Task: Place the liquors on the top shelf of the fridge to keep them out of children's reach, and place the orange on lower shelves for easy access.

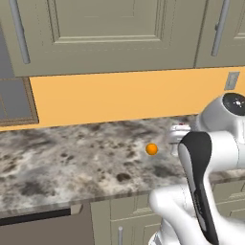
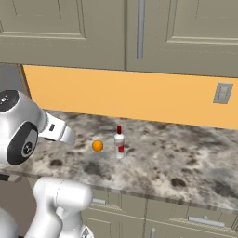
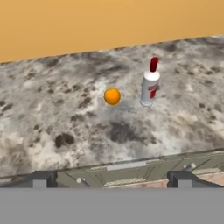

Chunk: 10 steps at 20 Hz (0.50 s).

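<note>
Orange (image 3: 112,96) sits on my speckled counter (image 3: 52,113), just beside one upright liquor bottle (image 3: 149,84). My gripper (image 3: 111,179) hangs wide open, holding nothing.

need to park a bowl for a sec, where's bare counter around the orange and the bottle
Bare counter stretches right of the liquor bottle toward the outlet, and left of the orange in the hand view. The strip before both, toward the front edge, is bare too. It is tight only between orange and bottle, close but apart.
</note>
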Available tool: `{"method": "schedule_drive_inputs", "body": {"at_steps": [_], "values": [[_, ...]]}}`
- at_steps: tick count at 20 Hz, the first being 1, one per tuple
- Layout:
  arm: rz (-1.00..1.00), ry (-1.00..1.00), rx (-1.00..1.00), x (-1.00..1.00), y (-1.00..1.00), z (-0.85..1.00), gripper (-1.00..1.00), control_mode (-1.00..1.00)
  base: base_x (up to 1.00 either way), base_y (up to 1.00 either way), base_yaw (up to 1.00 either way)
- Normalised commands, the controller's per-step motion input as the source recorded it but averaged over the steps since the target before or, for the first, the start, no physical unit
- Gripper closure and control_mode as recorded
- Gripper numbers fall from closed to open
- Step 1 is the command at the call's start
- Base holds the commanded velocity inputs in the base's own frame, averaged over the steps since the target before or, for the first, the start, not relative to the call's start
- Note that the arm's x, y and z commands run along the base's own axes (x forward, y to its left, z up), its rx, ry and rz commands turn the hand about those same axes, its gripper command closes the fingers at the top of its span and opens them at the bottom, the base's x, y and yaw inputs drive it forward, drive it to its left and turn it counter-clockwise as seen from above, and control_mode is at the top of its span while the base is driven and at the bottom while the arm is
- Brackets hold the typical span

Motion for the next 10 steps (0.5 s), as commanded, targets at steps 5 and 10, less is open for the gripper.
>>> {"method": "schedule_drive_inputs", "body": {"at_steps": [5,10], "values": [[-0.06,0.0,0.0,0.41,0.0,-0.59,-1.0,-1.0,0.0,0.0,0.0],[-0.06,0.0,0.0,0.45,0.0,-0.45,-1.0,-1.0,0.0,0.0,0.0]]}}
